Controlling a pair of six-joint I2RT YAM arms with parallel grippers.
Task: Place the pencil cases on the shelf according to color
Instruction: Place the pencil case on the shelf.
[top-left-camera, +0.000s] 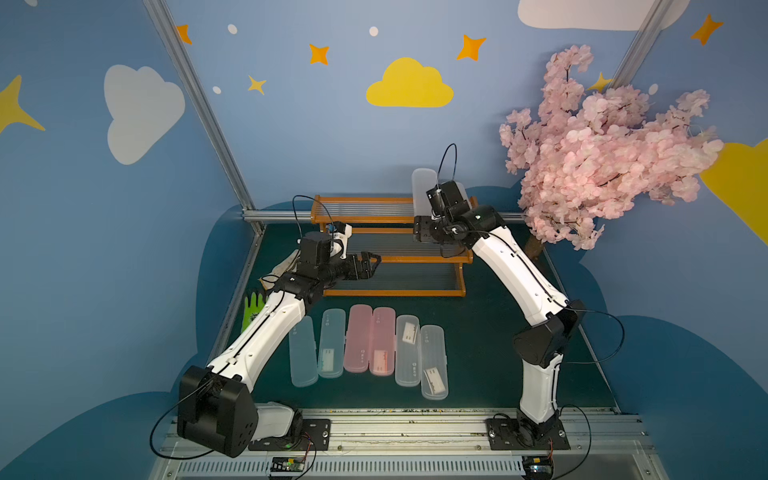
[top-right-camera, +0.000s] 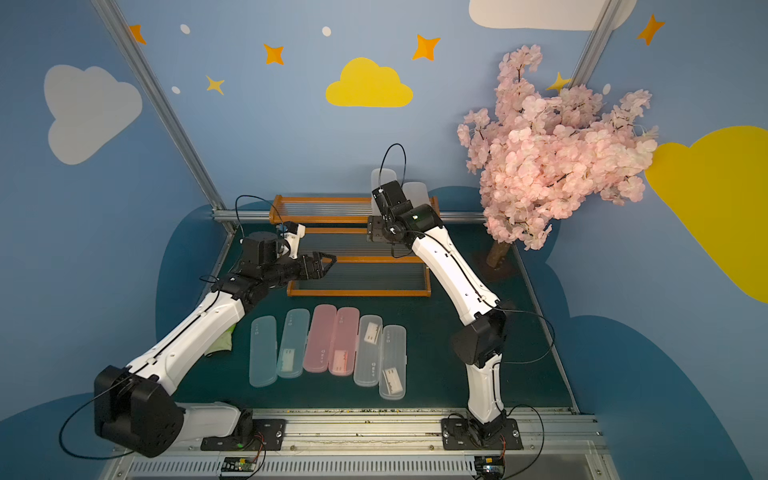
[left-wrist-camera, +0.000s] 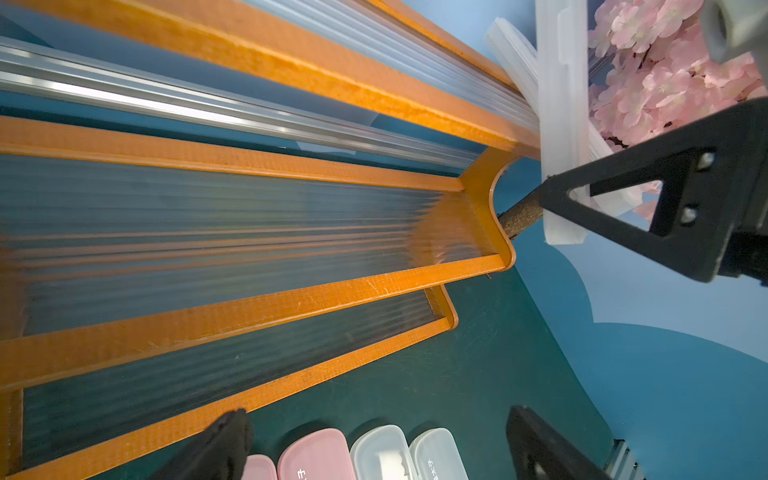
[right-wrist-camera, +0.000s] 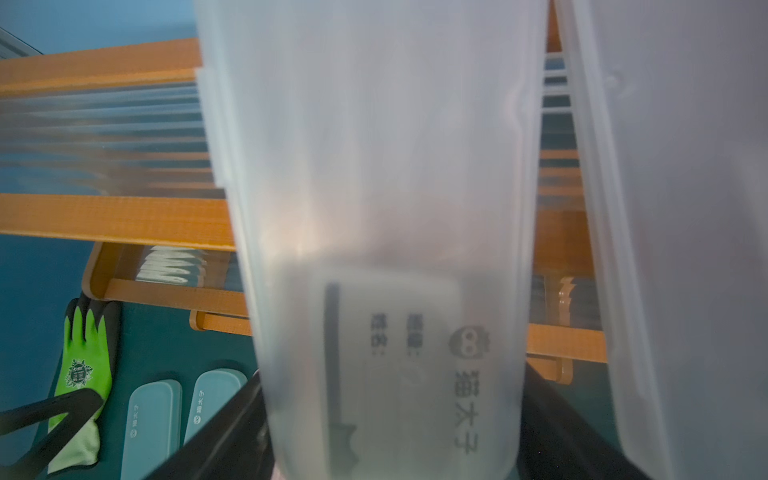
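Right fingers (right-wrist-camera: 224, 440) were clamped on a second clear case (right-wrist-camera: 386, 166) at the shelf's (top-left-camera: 395, 292) top, left fingers (left-wrist-camera: 715, 241) spread; six cases (top-left-camera: 359, 338) were left before it.

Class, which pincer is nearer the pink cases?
Left. Left pincer hovers over the lowest shelf tier, behind the pink cases; right pincer holds a clear case at the top tier.

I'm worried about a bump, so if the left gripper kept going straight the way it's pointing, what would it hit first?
Probably the right end of the shelf, since the open left gripper aims along its front. Height is unclear, so it might pass over; the right arm stands just beyond.
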